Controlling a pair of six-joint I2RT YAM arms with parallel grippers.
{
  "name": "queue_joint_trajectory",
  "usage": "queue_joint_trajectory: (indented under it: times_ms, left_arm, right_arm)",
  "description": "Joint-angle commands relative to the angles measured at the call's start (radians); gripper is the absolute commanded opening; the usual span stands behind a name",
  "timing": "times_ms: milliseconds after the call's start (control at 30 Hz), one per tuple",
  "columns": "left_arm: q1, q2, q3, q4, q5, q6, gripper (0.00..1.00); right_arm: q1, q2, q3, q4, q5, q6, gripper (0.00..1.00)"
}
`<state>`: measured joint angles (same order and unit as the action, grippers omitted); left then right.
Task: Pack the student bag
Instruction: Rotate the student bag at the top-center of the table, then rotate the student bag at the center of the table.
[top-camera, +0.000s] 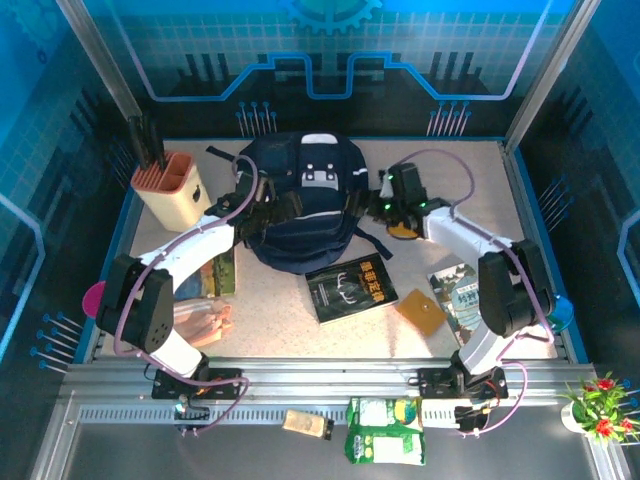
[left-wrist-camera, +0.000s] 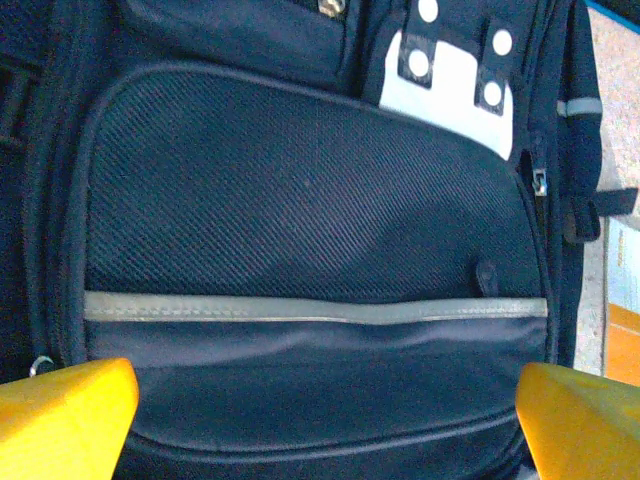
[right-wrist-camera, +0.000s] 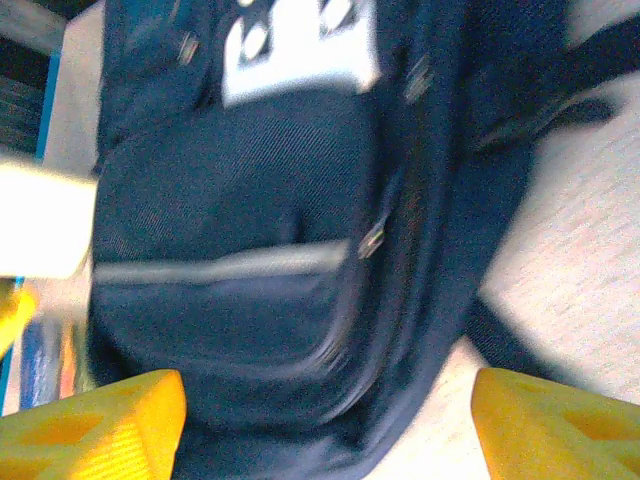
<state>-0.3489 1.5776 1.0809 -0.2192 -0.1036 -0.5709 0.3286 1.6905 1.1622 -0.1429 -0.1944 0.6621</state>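
Note:
The student bag, dark navy with a grey-white patch, lies flat at the back middle of the table. My left gripper hovers at its left side. In the left wrist view the bag's front pocket with its grey stripe sits ahead of the left gripper; its yellow fingers stand wide apart, open, holding nothing. My right gripper is at the bag's right side. The blurred right wrist view has the bag and a zipper pull ahead of the open right gripper.
A beige pen holder stands left of the bag. A dark book lies in front of it, an orange square and another book to the right. A book and pink items lie by the left arm.

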Motion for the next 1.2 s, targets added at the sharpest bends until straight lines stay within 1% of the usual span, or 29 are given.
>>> queue_joint_trajectory:
  times_ms: [0,100,200,300,400,500,567,633,733,800,867,900,967,1167]
  left_arm:
    - [-0.001,-0.007,0.023,-0.049,0.107,-0.066,0.96]
    - [-0.004,-0.015,0.006,-0.049,0.172,-0.118,0.91]
    - [-0.009,-0.031,-0.02,-0.053,0.212,-0.16,0.89]
    - [-0.015,-0.062,-0.049,-0.075,0.22,-0.187,0.89]
    - [-0.019,-0.1,-0.09,-0.084,0.228,-0.215,0.89]
    - [-0.022,-0.126,-0.14,-0.088,0.238,-0.246,0.89]
    - [-0.024,-0.138,-0.165,-0.1,0.235,-0.261,0.89]
    - [-0.024,-0.147,-0.195,-0.093,0.232,-0.281,0.89]
    - [-0.023,-0.148,-0.233,-0.075,0.227,-0.3,0.89]
    - [-0.024,-0.136,-0.242,-0.067,0.219,-0.302,0.89]
    - [-0.024,-0.115,-0.239,-0.053,0.211,-0.297,0.88]
    - [-0.024,-0.1,-0.233,-0.048,0.204,-0.297,0.88]
    - [-0.024,-0.066,-0.217,-0.036,0.191,-0.283,0.88]
    - [-0.016,0.052,-0.121,-0.016,0.118,-0.208,0.87]
  right_arm:
    - [-0.059,0.124,0.13,-0.091,-0.02,-0.066,0.75]
    - [-0.096,0.271,0.292,-0.152,-0.044,-0.074,0.74]
    - [-0.11,0.394,0.429,-0.169,-0.048,-0.073,0.73]
    - [-0.111,0.511,0.569,-0.207,-0.04,-0.086,0.71]
    - [-0.11,0.605,0.678,-0.225,-0.07,-0.094,0.7]
    - [-0.107,0.679,0.746,-0.227,-0.127,-0.1,0.61]
    - [-0.101,0.7,0.759,-0.225,-0.148,-0.114,0.55]
    - [-0.096,0.704,0.759,-0.229,-0.152,-0.136,0.47]
    - [-0.093,0.693,0.748,-0.243,-0.156,-0.163,0.3]
    - [-0.095,0.667,0.719,-0.238,-0.157,-0.178,0.18]
    - [-0.097,0.64,0.678,-0.228,-0.157,-0.186,0.1]
    - [-0.098,0.595,0.65,-0.218,-0.16,-0.188,0.07]
    - [-0.101,0.537,0.578,-0.189,-0.164,-0.191,0.04]
    - [-0.107,0.299,0.32,-0.109,-0.177,-0.16,0.03]
